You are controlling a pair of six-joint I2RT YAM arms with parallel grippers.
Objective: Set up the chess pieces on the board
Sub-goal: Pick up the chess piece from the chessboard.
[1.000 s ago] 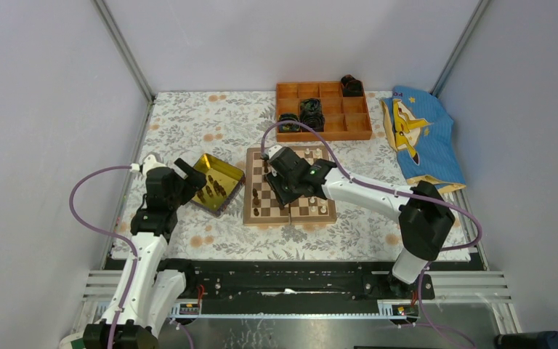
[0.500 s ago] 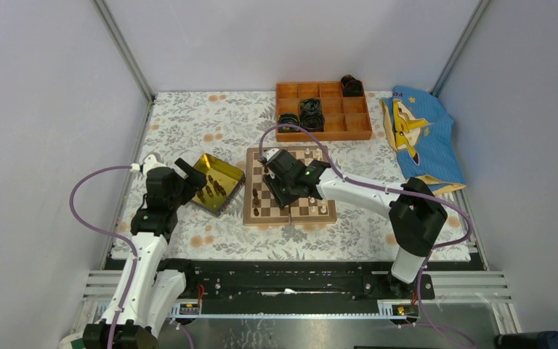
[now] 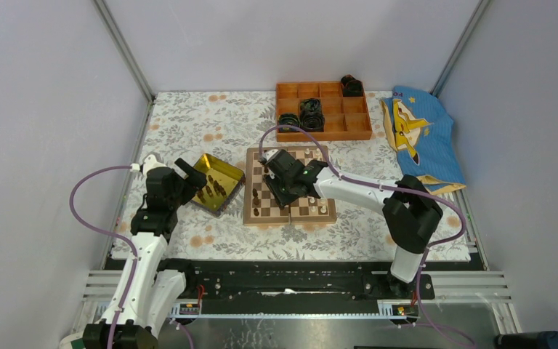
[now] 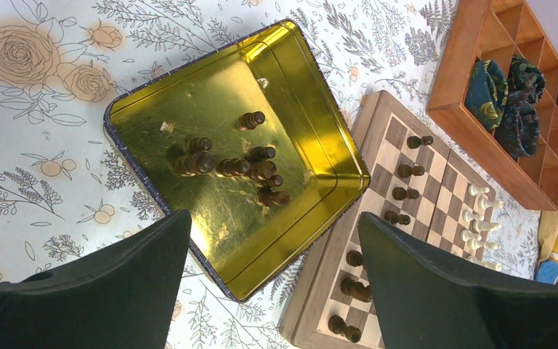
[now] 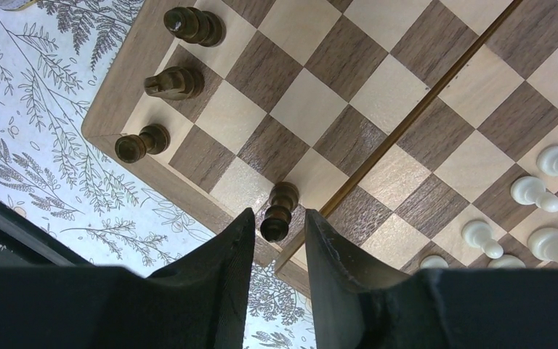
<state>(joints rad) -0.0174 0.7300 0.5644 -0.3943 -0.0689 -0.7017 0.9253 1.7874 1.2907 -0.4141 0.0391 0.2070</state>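
Jaws on the right arm (image 3: pixel 356 187) stand narrowly apart either side of a dark chess piece (image 5: pixel 282 202) at the board's (image 5: pixel 378 94) near edge, just beside the centre seam; whether they touch it cannot be told. Its long axis is upright. Since a second ago, that arm's elbow has swung leftward. Jaws on the left arm (image 3: pixel 161 193) are spread wide over the gold tray (image 4: pixel 189 109).

The right tool (image 5: pixel 279 216) has been shifted slightly left over the square checked wooden chessboard (image 5: pixel 312 109). Its black elbow (image 3: pixel 409 218) was swung leftward.
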